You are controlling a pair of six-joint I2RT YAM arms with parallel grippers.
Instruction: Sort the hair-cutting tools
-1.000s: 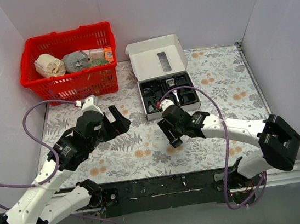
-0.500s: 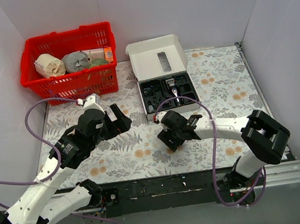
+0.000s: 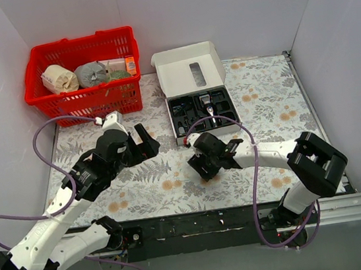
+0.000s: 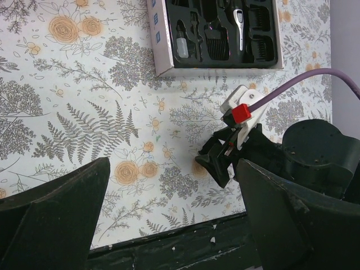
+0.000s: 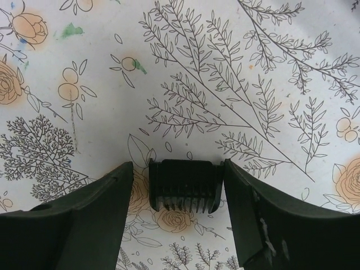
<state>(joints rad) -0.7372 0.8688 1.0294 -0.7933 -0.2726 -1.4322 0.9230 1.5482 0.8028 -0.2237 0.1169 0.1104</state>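
Your right gripper (image 5: 179,194) sits low on the table (image 5: 253,67), fingers bracketing a black comb (image 5: 184,184) with a sliver of gap on one side. From above, the comb is hidden. Your left gripper (image 4: 169,219) hangs spread wide. The clipper (image 4: 239,25) lies in the box (image 4: 160,53).

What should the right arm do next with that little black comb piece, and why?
Probably close on it and lift it. The comb attachment appears to rest on the flowered mat between the fingers of the right gripper, and a strip of mat shows between it and one finger, so it seems not yet gripped.
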